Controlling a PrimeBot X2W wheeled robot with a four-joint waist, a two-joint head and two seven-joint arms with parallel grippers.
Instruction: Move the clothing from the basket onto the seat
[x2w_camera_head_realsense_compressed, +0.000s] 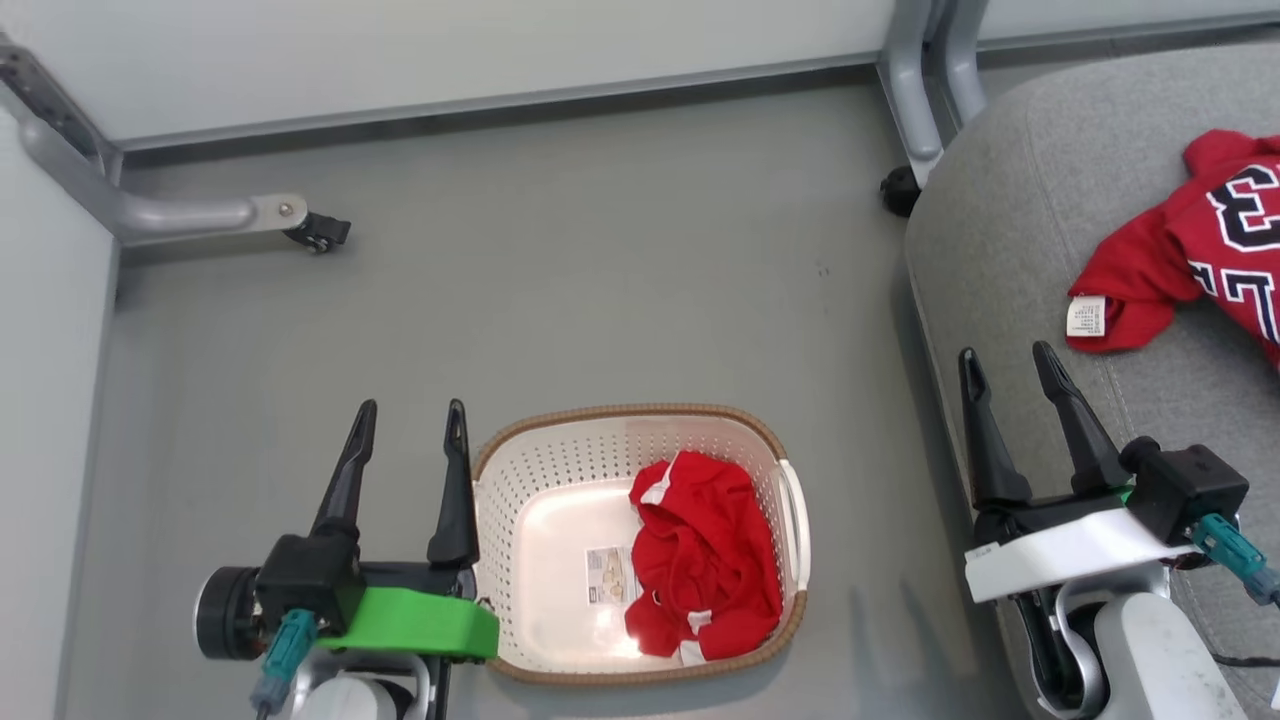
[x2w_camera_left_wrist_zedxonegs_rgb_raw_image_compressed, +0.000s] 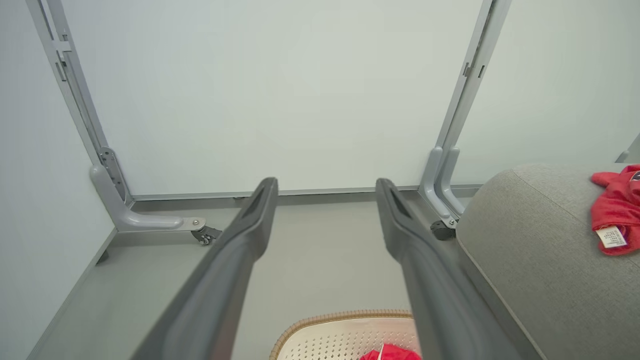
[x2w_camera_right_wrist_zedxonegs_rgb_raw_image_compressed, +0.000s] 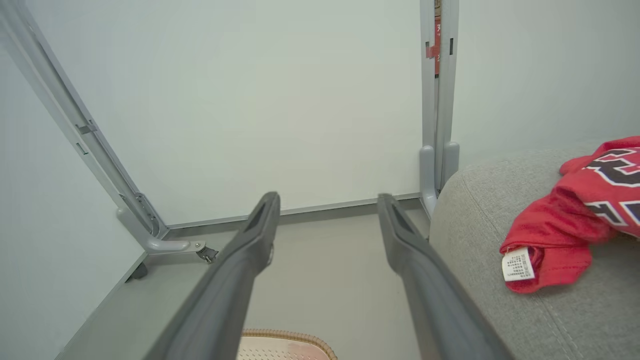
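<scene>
**Garments, count two.**
- (a) One plain red fabric garment with white trim (x2w_camera_head_realsense_compressed: 705, 555), soft and crumpled into a heap. It lies inside the basket, in its right half, at lower centre of the head view.
- (b) One red jersey with black-and-white block lettering (x2w_camera_head_realsense_compressed: 1200, 250), of finely textured cloth. It lies rumpled on the seat at the right edge of the frame, partly cut off. One small white care tag (x2w_camera_head_realsense_compressed: 1086, 315) sits at its lower left corner.

**Basket, count one.** Oval cream-white plastic laundry basket (x2w_camera_head_realsense_compressed: 540, 450).
- Walls perforated with small round holes, a brown woven-look rim and a smooth glossy bottom.
- It stands on the floor at lower centre.
- One side handle (x2w_camera_head_realsense_compressed: 795, 520) shows on its right.
- One paper label sticker (x2w_camera_head_realsense_compressed: 610, 575) lies on the bottom, just beside the plain garment.

**Seat, count one.** Large grey fabric-upholstered seat (x2w_camera_head_realsense_compressed: 1020, 200) with a rounded corner, coarse weave and a stitched seam. It runs from upper right to lower right.

**Pincers, count two.** Each has two long dark tapering fingers.
- Left pincer (x2w_camera_head_realsense_compressed: 412, 408): green collar, lower left, just beside the basket's left rim. Its fingers are spread wide with nothing between them.
- Right pincer (x2w_camera_head_realsense_compressed: 1006, 352): white collar, lower right, over the seat's left edge. It is likewise spread wide and holds nothing.

**Surroundings.**
- Smooth grey floor (x2w_camera_head_realsense_compressed: 600, 250).
- Two grey metal frame legs (x2w_camera_head_realsense_compressed: 200, 213), each ending in one black castor (x2w_camera_head_realsense_compressed: 320, 232).
- Pale wall panels (x2w_camera_head_realsense_compressed: 450, 50) along the top.
</scene>
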